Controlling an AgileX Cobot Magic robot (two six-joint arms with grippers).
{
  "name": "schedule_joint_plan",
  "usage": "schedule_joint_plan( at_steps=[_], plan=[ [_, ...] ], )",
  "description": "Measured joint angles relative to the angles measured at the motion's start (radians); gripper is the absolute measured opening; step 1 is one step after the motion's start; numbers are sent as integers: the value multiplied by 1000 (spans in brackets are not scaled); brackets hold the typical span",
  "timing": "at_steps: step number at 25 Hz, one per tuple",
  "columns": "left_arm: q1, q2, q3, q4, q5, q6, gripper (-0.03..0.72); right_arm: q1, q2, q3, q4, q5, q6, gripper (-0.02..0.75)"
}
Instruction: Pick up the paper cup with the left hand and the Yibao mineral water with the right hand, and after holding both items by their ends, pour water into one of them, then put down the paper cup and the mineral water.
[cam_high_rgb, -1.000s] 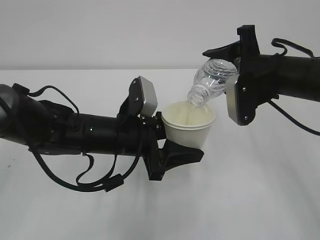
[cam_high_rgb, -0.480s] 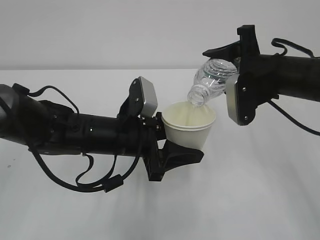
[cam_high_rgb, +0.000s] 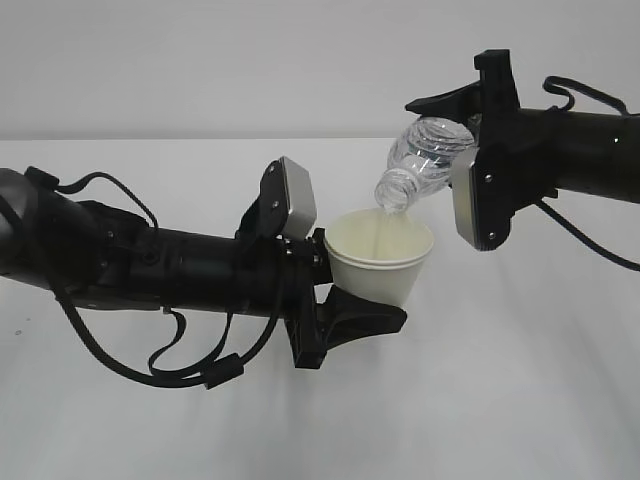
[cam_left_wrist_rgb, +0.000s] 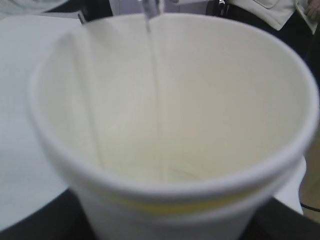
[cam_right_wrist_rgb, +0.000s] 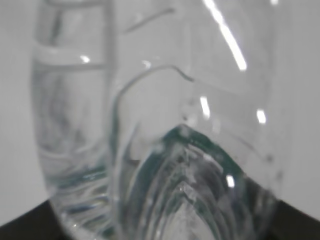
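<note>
My left gripper (cam_high_rgb: 345, 290) is shut on the white paper cup (cam_high_rgb: 380, 258) and holds it upright above the table. My right gripper (cam_high_rgb: 462, 125) is shut on the clear Yibao mineral water bottle (cam_high_rgb: 420, 160), tilted neck-down over the cup's right rim. A thin stream of water runs from the neck into the cup. The left wrist view looks into the cup's cream inside (cam_left_wrist_rgb: 170, 100), with the stream (cam_left_wrist_rgb: 156, 90) falling and a little water at the bottom. The right wrist view is filled by the clear bottle (cam_right_wrist_rgb: 160, 130), with a trace of green near the bottom.
The white table (cam_high_rgb: 520, 400) lies below both arms. A pale wall (cam_high_rgb: 250, 60) stands behind. Black cables (cam_high_rgb: 150, 365) hang under the left arm.
The left arm and cup have sunk slightly and shifted a little. The bottle stays tilted over the cup and the water keeps running.
</note>
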Motion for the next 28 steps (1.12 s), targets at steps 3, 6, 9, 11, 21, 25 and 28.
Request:
schedule_joint_plan(
  at_steps=[3, 6, 9, 11, 21, 25, 28],
  plan=[
    [0, 0, 0, 2, 0, 0, 432, 0, 0, 0, 0, 0, 0, 462],
    [0, 0, 0, 2, 0, 0, 432, 0, 0, 0, 0, 0, -4, 462],
    [0, 0, 0, 2, 0, 0, 432, 0, 0, 0, 0, 0, -7, 462],
    [0, 0, 0, 2, 0, 0, 432, 0, 0, 0, 0, 0, -17, 462],
    [0, 0, 0, 2, 0, 0, 431, 0, 0, 0, 0, -2, -25, 462],
    [0, 0, 0, 2, 0, 0, 431, 0, 0, 0, 0, -6, -25, 461],
    [0, 0, 0, 2, 0, 0, 431, 0, 0, 0, 0, -6, -25, 462]
  ],
)
